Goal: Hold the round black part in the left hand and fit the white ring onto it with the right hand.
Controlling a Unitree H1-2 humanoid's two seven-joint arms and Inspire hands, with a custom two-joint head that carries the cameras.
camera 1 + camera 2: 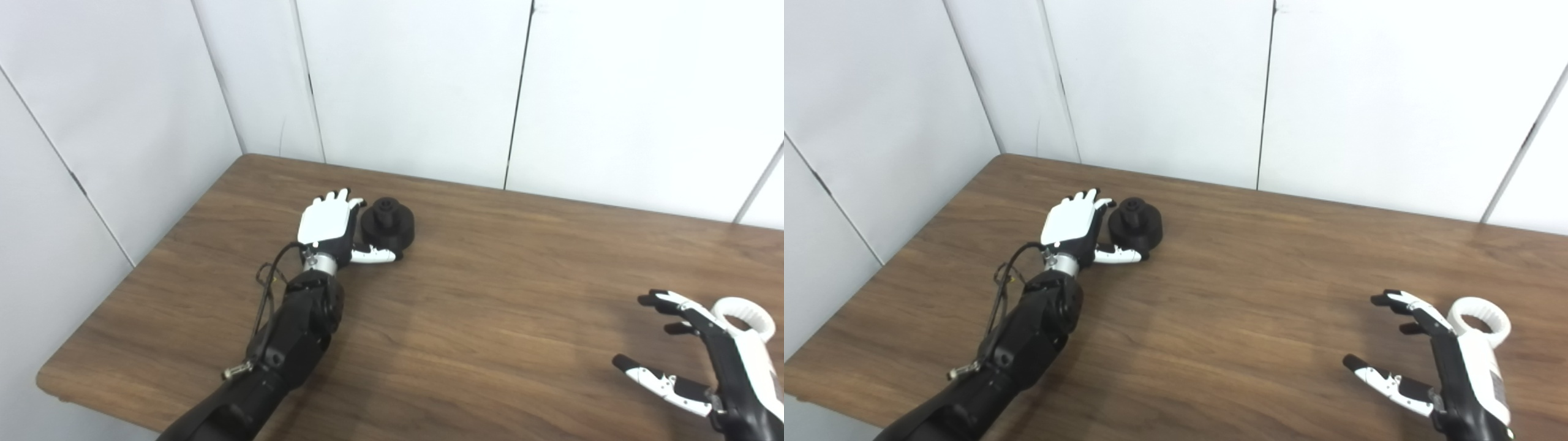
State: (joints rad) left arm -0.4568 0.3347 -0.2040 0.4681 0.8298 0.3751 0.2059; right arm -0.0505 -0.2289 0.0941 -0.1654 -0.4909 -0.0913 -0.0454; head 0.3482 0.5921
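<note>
— Black part [387,224], where is it?
— It sits on the wooden counter [478,294], in the far left area. It is round, with a small knob on its top.
— And the left hand [331,226]?
— It lies just beside the part, on the part's left. The fingers reach along the left side and the thumb along the near side, so the hand is partly around the part. I cannot tell if it really grips it; the part rests on the counter.
— The white ring [1480,319]?
— It lies at the near right, flat on the counter.
— Is the right hand [1433,361] holding it?
— No. The hand is wide, fingers spread, and holds nothing. The ring is just behind it, on its right side; if they touch, I cannot tell.
</note>
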